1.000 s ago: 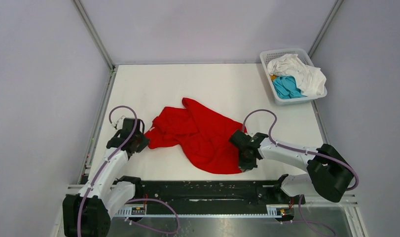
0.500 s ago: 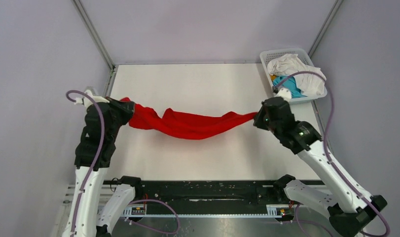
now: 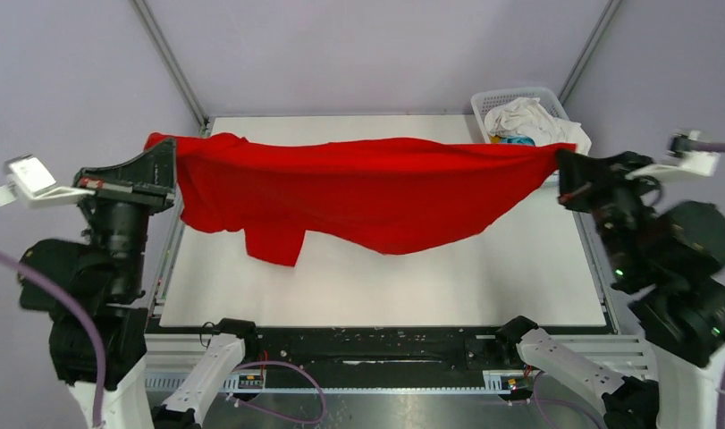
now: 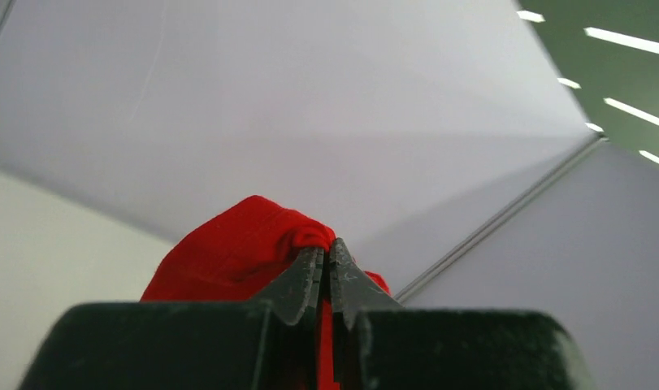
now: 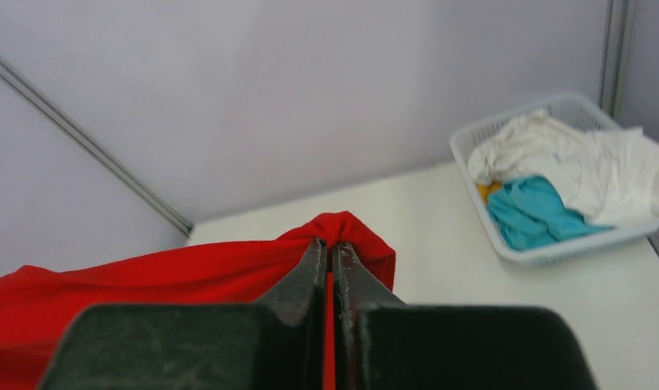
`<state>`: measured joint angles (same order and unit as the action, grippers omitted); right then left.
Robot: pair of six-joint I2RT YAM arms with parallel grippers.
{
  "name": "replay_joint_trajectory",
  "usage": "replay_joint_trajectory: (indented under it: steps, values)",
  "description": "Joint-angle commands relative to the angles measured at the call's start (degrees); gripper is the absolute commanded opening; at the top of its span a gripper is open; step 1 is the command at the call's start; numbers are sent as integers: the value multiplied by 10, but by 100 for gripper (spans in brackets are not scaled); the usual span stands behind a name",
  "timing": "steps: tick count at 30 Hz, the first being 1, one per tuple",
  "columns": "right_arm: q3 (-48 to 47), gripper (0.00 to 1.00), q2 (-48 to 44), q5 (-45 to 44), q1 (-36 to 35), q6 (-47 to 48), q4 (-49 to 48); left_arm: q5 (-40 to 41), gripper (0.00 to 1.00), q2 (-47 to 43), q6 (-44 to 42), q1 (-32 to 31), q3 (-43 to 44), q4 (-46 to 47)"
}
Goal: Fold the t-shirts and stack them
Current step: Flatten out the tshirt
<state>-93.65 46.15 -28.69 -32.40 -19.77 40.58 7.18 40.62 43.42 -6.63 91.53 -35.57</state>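
The large red t-shirt [image 3: 367, 188] hangs stretched wide in the air above the table, held at both ends. My left gripper [image 3: 162, 154] is shut on its left end; the bunched red cloth [image 4: 236, 252] shows between its closed fingers [image 4: 305, 280]. My right gripper [image 3: 566, 165] is shut on its right end, red cloth [image 5: 228, 260] pinched between its fingers [image 5: 305, 276]. A sleeve hangs down at lower left. A white t-shirt [image 3: 533, 121] and a teal-blue t-shirt [image 5: 537, 211] lie in the basket.
The white lattice basket [image 3: 510, 94] stands at the table's far right corner, also in the right wrist view [image 5: 472, 146]. The white table [image 3: 385, 277] lies beneath the hanging shirt. Grey walls and metal frame posts surround it.
Both arms have risen and spread apart, lifting the red t-shirt off the table and stretching it from a crumpled heap into a wide hanging sheet.
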Motion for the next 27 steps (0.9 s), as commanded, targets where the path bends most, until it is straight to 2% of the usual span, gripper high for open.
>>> replay_joint_trajectory:
  steps: [1,6,11,17,22,27]
  values:
    - [-81,0,-23,12,3,49,3,-33,0,-21,-31,0,45,54]
    - [-116,0,-40,52,3,62,17,-37,0,-42,-44,0,85,56]
    - [-156,0,-42,99,4,64,34,-77,0,-38,-57,0,132,56]
    - [-154,0,-42,89,3,77,38,-92,0,-35,-58,0,128,56]
    - [-88,0,-31,-4,3,91,10,-58,0,-22,-52,0,65,60]
    - [-7,0,49,-132,3,114,-16,18,0,32,-36,1,-53,71]
